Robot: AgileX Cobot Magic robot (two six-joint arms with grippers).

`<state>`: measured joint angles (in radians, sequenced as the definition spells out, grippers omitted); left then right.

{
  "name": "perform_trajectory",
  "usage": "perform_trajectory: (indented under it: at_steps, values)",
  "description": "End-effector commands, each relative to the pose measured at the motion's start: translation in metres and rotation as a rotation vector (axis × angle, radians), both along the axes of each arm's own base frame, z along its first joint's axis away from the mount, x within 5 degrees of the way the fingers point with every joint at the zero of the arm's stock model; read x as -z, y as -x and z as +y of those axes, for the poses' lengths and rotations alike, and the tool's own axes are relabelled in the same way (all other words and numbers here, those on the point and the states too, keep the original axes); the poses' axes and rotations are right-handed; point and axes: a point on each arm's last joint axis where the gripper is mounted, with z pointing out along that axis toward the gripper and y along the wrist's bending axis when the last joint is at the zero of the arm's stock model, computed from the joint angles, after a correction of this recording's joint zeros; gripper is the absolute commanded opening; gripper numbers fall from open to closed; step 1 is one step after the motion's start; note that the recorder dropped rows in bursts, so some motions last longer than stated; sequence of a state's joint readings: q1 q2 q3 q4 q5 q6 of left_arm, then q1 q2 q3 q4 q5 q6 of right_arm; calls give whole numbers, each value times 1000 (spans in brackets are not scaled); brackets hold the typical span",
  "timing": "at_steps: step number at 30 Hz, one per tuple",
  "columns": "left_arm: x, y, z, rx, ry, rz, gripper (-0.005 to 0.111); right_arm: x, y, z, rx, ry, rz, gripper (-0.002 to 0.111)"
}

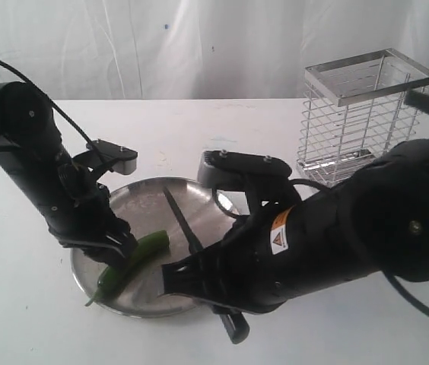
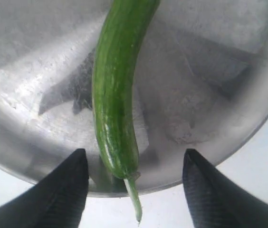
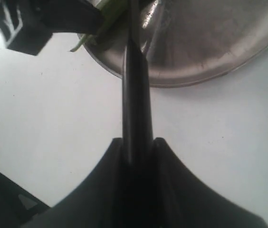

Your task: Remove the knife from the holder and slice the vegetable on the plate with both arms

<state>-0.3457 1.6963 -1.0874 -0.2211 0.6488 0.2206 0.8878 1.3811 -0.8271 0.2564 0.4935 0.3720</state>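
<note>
Right gripper (image 3: 138, 142), nearest, clenches knife (image 3: 136, 95); only left wrist view shows left gripper (image 2: 134, 154) released, straddling vegetable (image 2: 117, 95); exterior hides that gap.

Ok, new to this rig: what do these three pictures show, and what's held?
Two black robot arms work over a white table. The wide picture is from a camera off the arms; the other two are cameras on each wrist. On the table stand a wire holder and a steel plate with a green chili-like vegetable on it. The right gripper is shut on the knife handle, blade over the plate. The left gripper is open, its fingers either side of the vegetable's stem end.
</note>
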Motion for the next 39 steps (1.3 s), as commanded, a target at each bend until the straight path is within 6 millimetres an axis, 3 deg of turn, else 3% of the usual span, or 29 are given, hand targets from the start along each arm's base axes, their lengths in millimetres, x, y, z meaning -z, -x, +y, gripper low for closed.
perform_trajectory:
  at_steps: [1,20,39]
  values:
    - [-15,5,-1,-4,30,-42,62,15,-2,12,0,1,9,0]
    - [-24,1,-1,-36,53,-133,62,67,-17,37,121,9,80,0]
    - [-25,-1,-1,-46,60,-147,62,82,-24,44,143,-11,47,0]
